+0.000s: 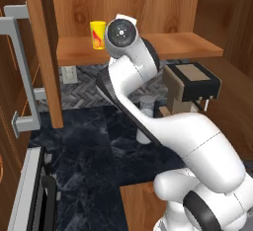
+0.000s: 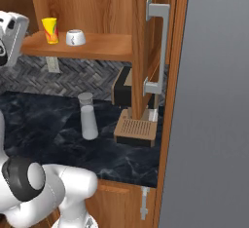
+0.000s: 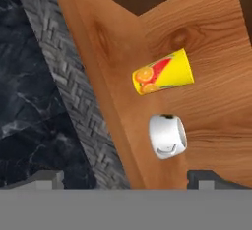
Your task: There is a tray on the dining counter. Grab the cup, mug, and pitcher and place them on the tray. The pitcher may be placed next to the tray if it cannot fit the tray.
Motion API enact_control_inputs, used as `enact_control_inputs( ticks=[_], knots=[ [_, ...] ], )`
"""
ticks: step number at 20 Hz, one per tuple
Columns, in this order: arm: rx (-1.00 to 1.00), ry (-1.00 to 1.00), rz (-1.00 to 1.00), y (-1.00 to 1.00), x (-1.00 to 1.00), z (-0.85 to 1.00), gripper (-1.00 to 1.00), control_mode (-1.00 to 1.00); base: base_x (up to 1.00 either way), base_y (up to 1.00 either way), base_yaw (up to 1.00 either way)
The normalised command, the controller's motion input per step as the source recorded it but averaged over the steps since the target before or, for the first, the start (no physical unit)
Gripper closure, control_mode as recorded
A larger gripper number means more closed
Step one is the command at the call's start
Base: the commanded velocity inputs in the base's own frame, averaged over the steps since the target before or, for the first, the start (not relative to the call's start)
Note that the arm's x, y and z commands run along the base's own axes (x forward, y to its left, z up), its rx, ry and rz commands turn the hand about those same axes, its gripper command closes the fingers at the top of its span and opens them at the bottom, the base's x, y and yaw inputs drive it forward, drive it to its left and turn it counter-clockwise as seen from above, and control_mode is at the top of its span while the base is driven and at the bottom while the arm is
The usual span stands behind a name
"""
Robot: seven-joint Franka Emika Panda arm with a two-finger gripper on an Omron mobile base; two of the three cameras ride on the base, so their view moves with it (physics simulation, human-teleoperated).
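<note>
Cup and mug on the shelf, pitcher on the counter.
We see our gripper (image 3: 125, 179) spread wide near the mug (image 3: 167, 136), centre frame; cup (image 3: 162, 72) just above, counter mid-left.

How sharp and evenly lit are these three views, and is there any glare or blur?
Left base view: flat light, soft pixelated edges, the cup crisp. Right base view: even light, no glare, the pitcher pale but clear. Hand view: rolled sideways, the mug slightly soft.

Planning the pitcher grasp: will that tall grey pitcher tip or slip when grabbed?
Likely tippy if nudged high: the pitcher stands tall and narrow on the black counter. Its wider base should help somewhat. The smooth, translucent wall looks slippery and rigid, so a low grasp seems safer.
</note>
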Motion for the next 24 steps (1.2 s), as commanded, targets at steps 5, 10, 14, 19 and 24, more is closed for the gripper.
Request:
enact_control_inputs(
  ticks=[5, 10, 14, 19, 24],
  knots=[
    [-0.21, -0.01, 0.00, 0.20, 0.25, 0.28, -1.00, -1.00, 0.00, 0.00, 0.00],
    [-0.17, 0.00, 0.00, 0.06, 0.33, 0.19, -1.00, -1.00, 0.00, 0.00, 0.00],
    [-0.13, 0.00, 0.00, 0.03, 0.38, 0.04, -1.00, -1.00, 0.00, 0.00, 0.00],
    [-0.10, 0.04, 0.00, 0.00, 0.37, 0.00, -1.00, -1.00, 0.00, 0.00, 0.00],
    [-0.09, 0.06, 0.00, 0.00, 0.30, 0.00, -1.00, -1.00, 0.00, 0.00, 0.00]
  ],
)
